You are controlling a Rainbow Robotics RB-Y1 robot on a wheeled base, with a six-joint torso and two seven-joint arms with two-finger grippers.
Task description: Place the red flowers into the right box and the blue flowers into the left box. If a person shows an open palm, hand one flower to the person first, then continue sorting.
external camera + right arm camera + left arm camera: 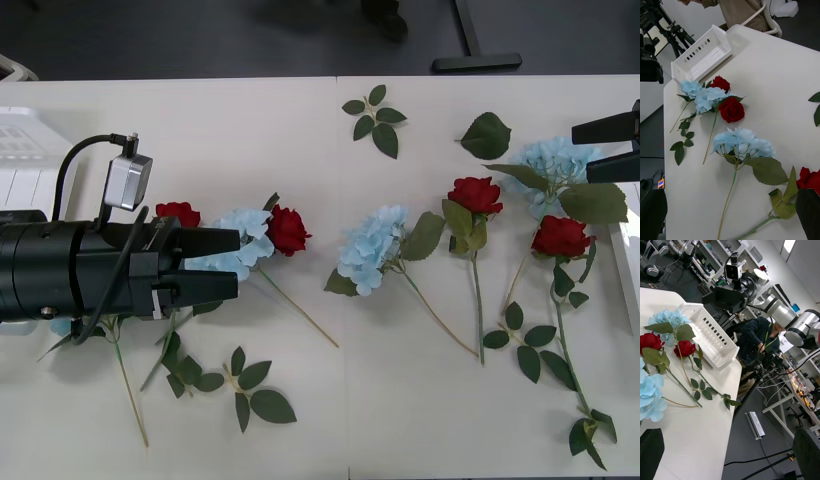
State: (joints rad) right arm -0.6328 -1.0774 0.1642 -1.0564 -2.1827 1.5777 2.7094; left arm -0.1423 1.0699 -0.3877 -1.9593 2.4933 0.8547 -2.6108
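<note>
Sorting looks barely started tbh: the red flowers [288, 230] and blue flowers [372, 245] are all laid on the desk [400, 400] outside the left box [681, 69], the left pincer [212, 265] is held wide open and empty beside that box, and the right pincer [600, 147] is parted and empty far from it.

Matt white table [420, 400], slotted plastic left box [700, 56]

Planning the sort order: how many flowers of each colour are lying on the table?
red flowers: 4
blue flowers: 4
Total: 8
</note>
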